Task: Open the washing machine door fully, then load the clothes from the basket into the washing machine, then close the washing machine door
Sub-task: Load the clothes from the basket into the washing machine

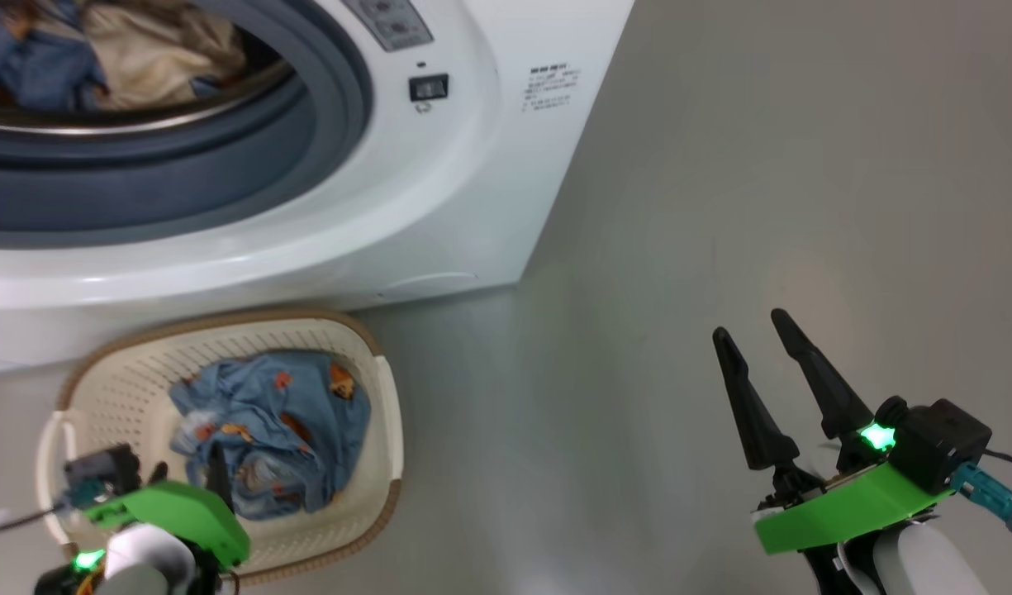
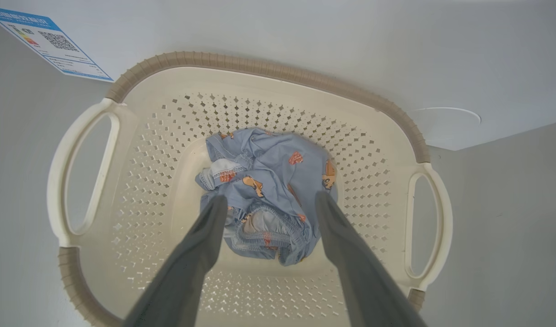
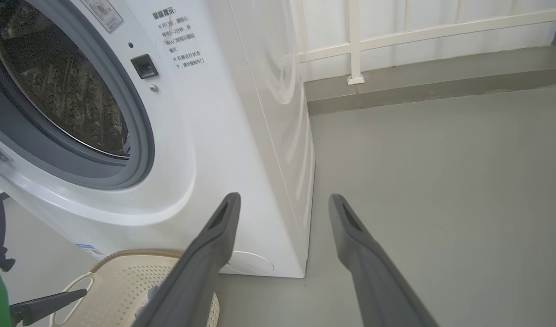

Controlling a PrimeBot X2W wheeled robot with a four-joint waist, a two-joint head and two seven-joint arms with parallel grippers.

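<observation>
Splayed left end effector (image 2: pixel 269 198) over clothes (image 2: pixel 268 159)

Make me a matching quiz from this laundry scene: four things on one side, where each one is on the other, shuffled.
1 left hand
2 right hand
3 light-blue garment
4 tan cloth

A inside the washing machine drum
B open, over bare floor
C open, over the basket
D lying in the basket

Pairs: 1-C, 2-B, 3-D, 4-A

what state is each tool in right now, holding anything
left tool: open, holding nothing, over the clothes in the basket
right tool: open, holding nothing
</observation>
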